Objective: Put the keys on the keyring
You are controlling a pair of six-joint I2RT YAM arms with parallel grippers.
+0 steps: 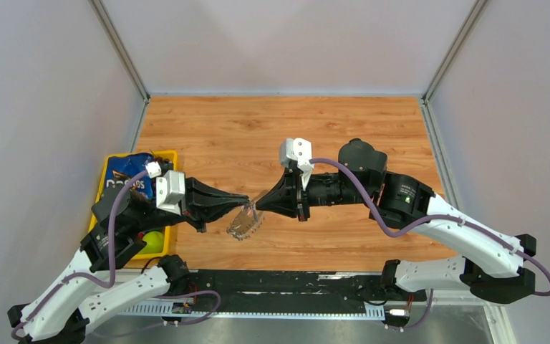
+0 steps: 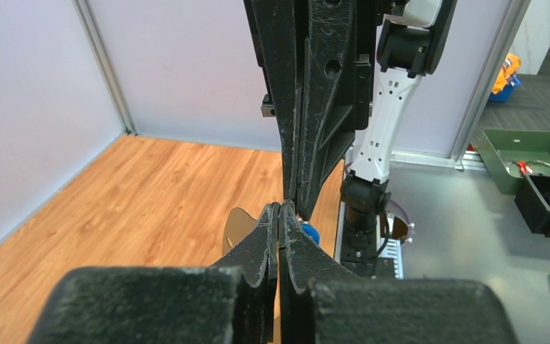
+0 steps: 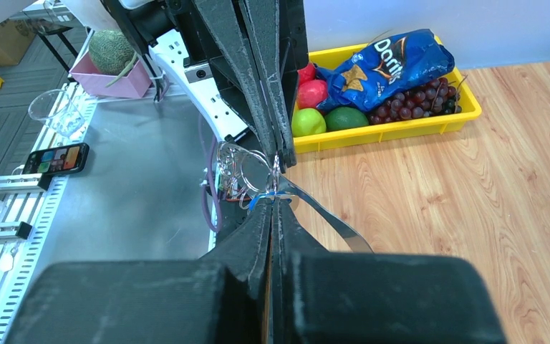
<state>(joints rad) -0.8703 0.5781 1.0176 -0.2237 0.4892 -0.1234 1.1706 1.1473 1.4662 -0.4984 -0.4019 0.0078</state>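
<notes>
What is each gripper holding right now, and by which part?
The left gripper pinches the keyring at its rim; the right gripper seems to pinch the key near its blue head.

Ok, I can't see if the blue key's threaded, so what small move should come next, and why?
Probably a slight push of the right gripper toward the left gripper, feeding the small blue-headed silver key onto the large thin silver hoop keyring. Both grippers are shut tip to tip above the wooden table, the blue head beside the ring; threading isn't visibly done.
</notes>
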